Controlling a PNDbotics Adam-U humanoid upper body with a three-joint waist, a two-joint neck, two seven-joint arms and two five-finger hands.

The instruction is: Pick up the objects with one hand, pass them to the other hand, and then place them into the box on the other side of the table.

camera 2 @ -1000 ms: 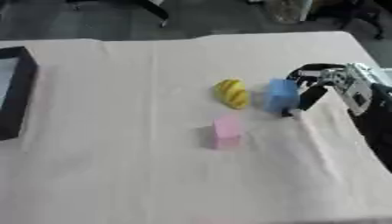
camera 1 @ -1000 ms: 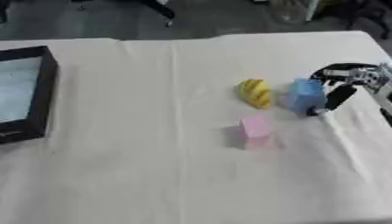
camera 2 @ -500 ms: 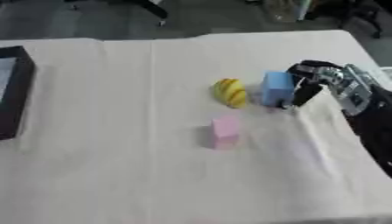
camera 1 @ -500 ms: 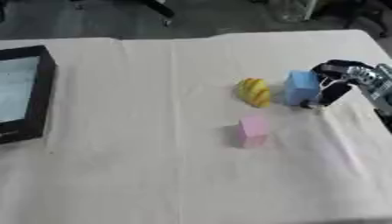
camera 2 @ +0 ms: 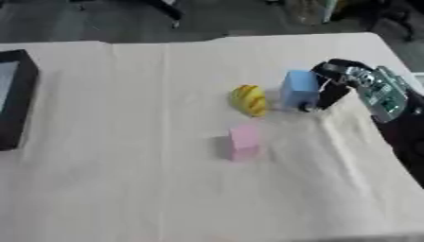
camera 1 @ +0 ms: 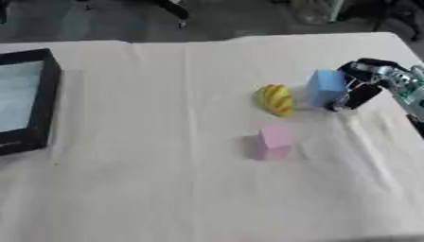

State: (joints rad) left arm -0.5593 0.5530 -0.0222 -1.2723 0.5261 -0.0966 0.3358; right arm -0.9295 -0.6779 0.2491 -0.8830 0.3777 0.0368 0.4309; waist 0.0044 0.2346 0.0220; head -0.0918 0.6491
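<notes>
A light blue block (camera 1: 325,88) stands upright right of centre, with my right hand (camera 1: 361,84) curled round its right side, thumb low and fingers at the far right, the top left bare. Close to its left lies a yellow ridged object (camera 1: 274,99). A pink block (camera 1: 273,140) stands nearer to me, apart from both. The black box (camera 1: 46,99) with a pale inside sits at the left edge of the table. My left hand shows in neither view.
A cream cloth (camera 1: 165,179) covers the whole table and is wrinkled near the right edge. Beyond the far edge lie a dark floor and chair legs (camera 1: 174,9).
My right hand has closed in on the blue block and drawn it a little up and away from where it stood; the whole picture has also shifted slightly.
</notes>
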